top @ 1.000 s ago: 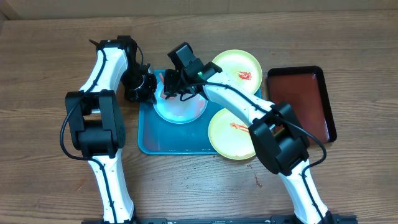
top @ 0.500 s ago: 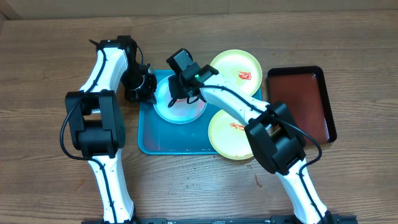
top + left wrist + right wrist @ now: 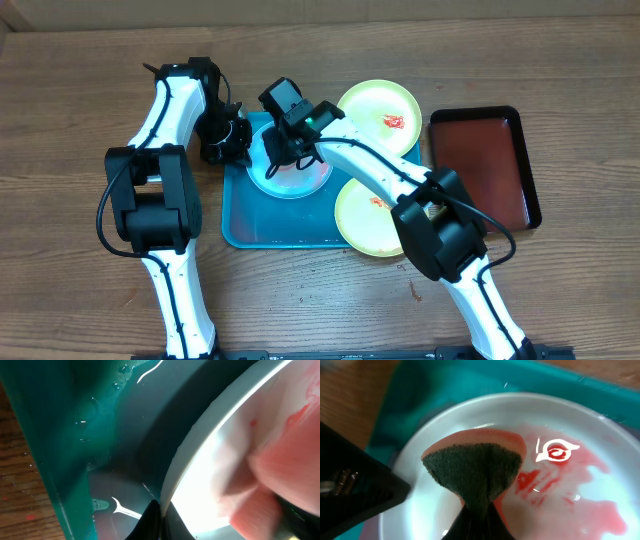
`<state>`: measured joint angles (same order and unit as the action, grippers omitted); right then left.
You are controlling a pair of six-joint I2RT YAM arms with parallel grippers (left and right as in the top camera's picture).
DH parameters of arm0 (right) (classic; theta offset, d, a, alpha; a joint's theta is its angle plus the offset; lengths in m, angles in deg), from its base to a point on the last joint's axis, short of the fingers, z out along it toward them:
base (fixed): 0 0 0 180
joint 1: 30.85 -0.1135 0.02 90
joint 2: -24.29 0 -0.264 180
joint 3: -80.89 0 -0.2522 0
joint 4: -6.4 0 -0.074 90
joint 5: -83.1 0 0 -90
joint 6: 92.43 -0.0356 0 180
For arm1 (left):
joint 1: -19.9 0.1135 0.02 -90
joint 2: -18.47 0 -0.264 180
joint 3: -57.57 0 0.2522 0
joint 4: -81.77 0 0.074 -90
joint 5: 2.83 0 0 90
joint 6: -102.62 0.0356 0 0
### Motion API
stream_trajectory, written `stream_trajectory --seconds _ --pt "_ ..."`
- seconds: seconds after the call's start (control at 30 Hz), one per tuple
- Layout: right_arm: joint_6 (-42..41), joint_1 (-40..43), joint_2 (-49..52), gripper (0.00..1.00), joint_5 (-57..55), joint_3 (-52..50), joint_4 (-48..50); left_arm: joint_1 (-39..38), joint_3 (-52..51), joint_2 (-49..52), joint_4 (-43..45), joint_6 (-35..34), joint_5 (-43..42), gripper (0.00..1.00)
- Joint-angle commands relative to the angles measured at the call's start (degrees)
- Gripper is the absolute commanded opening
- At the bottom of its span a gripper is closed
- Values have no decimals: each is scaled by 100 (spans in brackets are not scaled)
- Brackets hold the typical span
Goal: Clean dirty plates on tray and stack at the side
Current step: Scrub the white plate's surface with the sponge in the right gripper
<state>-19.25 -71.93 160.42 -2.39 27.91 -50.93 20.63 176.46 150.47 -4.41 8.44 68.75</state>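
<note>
Wooden table [image 3: 80, 280] fills the overhead view and carries everything else. On it, between the two arms, lies the turquoise tray [image 3: 270, 230], its floor wet and shiny in the left wrist view. Just to its right sits a dark red-brown tray [image 3: 485, 160] with a black rim.

All three plates are still smeared. The light-blue plate [image 3: 305, 180] lies inside the turquoise tray, in its far half. The far yellow-green plate [image 3: 375, 105] rests by the tray's far right corner, its edge overlapping the rim, with a red dab near its right side. The near yellow-green plate [image 3: 365, 220] lies in the tray's near right corner, mostly inside, its edge over the near rim, with a red streak near its top; the right arm crosses above it.

At the light-blue plate's left edge, the left gripper [image 3: 238, 140] has its fingers pressed together on the plate's rim; from the left wrist the white rim runs diagonally down to the dark fingertips. Over the plate's left part, the right gripper [image 3: 278, 152] pinches a sponge [image 3: 475, 470], pink with a dark green scouring face, squeezed to a narrow waist between the fingers. The sponge sits on the plate beside red sauce [image 3: 555, 485] spread thinly over the plate's right half.
</note>
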Motion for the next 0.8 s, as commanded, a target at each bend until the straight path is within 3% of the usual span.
stream_trajectory --seconds 0.0,0.17,0.47,0.77 --pt "256 -48 273 4 208 160 22 -11 -4 -256 9 -55 -87 4" --pt "337 -90 380 4 -63 160 190 -13 -4 -256 7 -55 -87 4" --pt "876 -90 413 4 -2566 160 63 -13 -4 -256 2 -11 -4 4" --pt "1517 -59 413 4 -3338 160 -61 -13 -4 -256 0 -9 87 4"
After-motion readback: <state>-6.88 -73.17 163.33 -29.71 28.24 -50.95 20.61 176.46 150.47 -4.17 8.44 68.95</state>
